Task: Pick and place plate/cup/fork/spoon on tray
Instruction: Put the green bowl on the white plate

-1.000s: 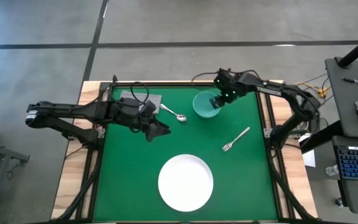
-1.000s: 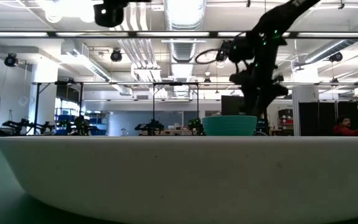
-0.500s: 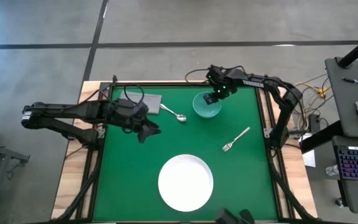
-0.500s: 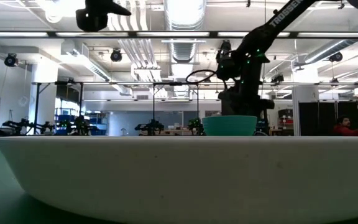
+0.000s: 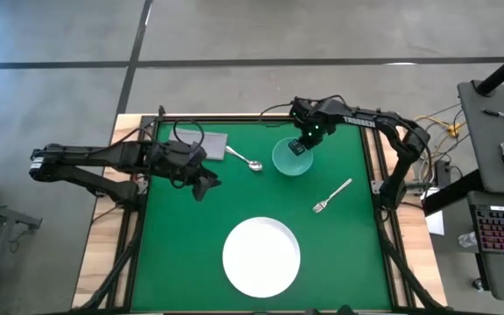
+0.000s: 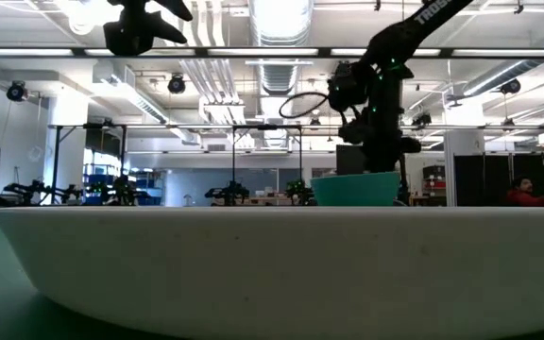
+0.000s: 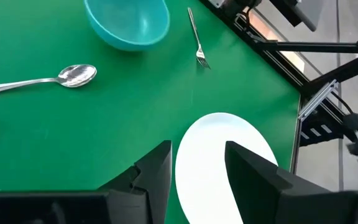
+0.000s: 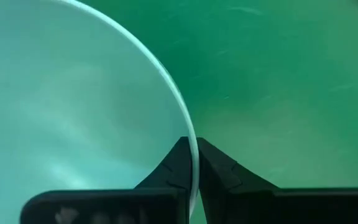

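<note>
The teal cup (image 5: 290,161) stands on the green mat at the far middle, with my right gripper (image 5: 301,145) shut on its far rim. Left of it lies the spoon (image 5: 245,160), and to its near right the fork (image 5: 332,195). The white plate (image 5: 262,256) lies flat near the front edge. A grey flat tray (image 5: 206,140) sits at the far left, partly under my left arm. My left gripper (image 5: 206,185) hovers open over the mat's left side, with the plate (image 7: 224,155) ahead of its fingers and nothing between them. My right gripper pinches the cup's thin rim (image 8: 191,149) on the cup's far side, one finger inside the bowl and one outside. The fingers come from above and point down. The low view hides the cup's base behind the plate, so I cannot tell whether it is clear of the mat.
A black frame runs along the mat's left and right edges (image 5: 376,166). Bare green mat (image 5: 234,206) lies between the spoon, the fork and the plate. In the low view the plate (image 6: 272,264) fills the foreground and the cup (image 6: 355,189) shows just above it.
My right gripper has gone from the cup's right side toward the table's left, come down over the cup's far rim and shut on it. My left gripper has drawn back toward the table's left edge.
</note>
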Robot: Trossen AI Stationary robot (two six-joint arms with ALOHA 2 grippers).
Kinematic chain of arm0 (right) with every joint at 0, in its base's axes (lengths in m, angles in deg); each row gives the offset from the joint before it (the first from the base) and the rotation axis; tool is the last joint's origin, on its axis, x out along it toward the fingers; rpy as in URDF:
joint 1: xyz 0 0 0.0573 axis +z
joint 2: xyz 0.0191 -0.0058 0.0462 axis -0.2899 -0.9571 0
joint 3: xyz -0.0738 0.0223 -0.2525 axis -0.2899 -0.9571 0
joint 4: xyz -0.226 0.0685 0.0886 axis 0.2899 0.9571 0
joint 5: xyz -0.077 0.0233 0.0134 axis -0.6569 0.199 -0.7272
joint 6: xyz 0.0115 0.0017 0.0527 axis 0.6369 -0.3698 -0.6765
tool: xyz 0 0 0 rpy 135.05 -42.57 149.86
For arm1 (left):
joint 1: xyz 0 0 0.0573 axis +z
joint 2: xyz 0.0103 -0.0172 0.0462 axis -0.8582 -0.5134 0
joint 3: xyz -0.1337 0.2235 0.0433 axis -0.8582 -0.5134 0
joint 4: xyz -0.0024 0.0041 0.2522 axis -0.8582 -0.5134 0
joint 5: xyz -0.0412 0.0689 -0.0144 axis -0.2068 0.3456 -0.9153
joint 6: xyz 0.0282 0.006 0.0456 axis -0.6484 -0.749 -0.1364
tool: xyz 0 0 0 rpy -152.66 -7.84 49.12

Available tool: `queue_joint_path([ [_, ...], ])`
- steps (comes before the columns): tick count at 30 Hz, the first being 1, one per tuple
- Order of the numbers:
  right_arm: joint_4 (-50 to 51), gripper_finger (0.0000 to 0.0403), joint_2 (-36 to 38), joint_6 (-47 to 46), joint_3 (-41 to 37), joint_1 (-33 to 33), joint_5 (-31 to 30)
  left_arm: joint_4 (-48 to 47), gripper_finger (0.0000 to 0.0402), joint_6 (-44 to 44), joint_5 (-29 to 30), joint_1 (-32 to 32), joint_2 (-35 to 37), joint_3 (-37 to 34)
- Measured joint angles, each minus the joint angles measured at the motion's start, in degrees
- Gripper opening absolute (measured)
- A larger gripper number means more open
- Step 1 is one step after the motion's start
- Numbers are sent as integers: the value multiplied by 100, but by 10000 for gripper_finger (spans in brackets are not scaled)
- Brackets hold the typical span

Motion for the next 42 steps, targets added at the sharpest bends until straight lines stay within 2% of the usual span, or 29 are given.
queue_joint_path([
  [7, 118, 11, 642, -227, -2, 683, 856, 4, 134, 24, 1, 1, 0, -31],
  [13, 653, 11, 1149, -613, -2, 1632, 857, 41, 134, 66, 3, -6, 0, -229],
  [17, 546, 11, 1192, -909, -9, 2393, 819, 421, 134, 241, -8, -122, -2, -376],
  [21, 275, 11, 1111, -1149, -9, 2979, 722, 579, 134, 866, -11, -440, -15, -369],
  [24, 63, 11, 980, -1268, -9, 3342, 667, 624, 134, 1283, 14, -957, -15, -337],
  [29, -361, 11, 646, -1572, -9, 3883, 603, 1012, 134, 1567, 562, -1828, -13, -328],
  [33, -781, 11, 396, -2075, -9, 4238, 601, 1288, 134, 1481, 1050, -2274, 24, -287],
  [42, -2192, 11, -190, -3715, -7, 4636, 561, 1224, 134, 819, 1103, -2617, 231, -269],
])
